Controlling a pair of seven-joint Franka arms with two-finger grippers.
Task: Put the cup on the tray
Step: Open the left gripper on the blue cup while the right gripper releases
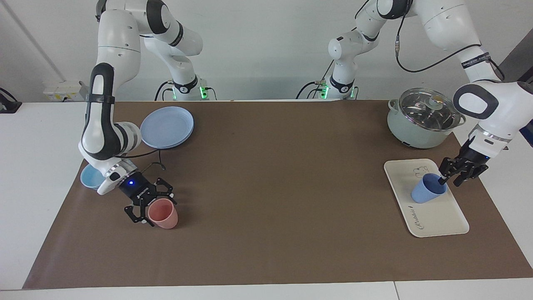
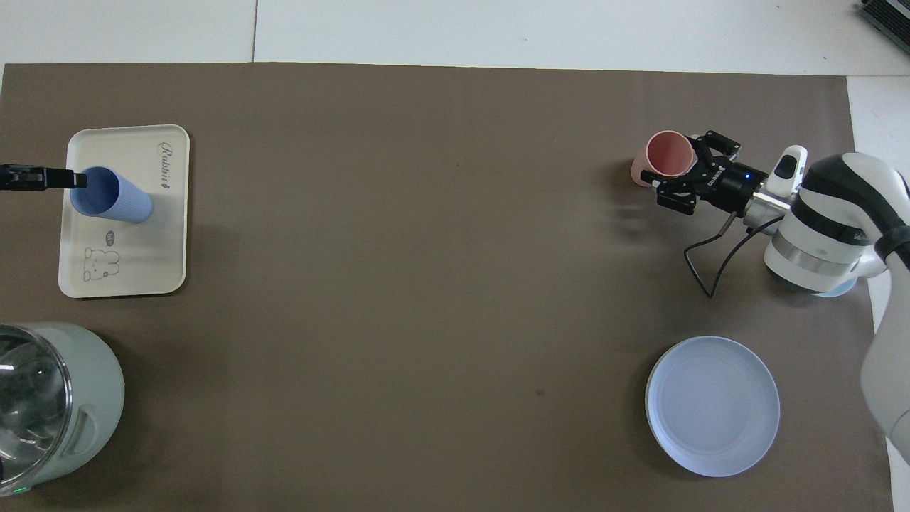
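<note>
The periwinkle-blue cup (image 1: 428,189) stands on the cream-white tray (image 1: 437,218) near the left arm's end of the table. It also shows in the overhead view (image 2: 114,198) on the tray (image 2: 128,263). My left gripper (image 1: 450,180) reaches down to the cup's rim, its tip at the rim's edge (image 2: 77,179). My right gripper (image 1: 152,205) is low at the right arm's end, open, with the pink cup (image 1: 164,213) between its fingers.
A lidded grey-green pot (image 1: 424,118) stands nearer to the robots than the tray. A round blue plate (image 1: 167,127) and a shallow light-blue bowl (image 1: 90,177) lie at the right arm's end. A brown mat (image 1: 266,187) covers the table.
</note>
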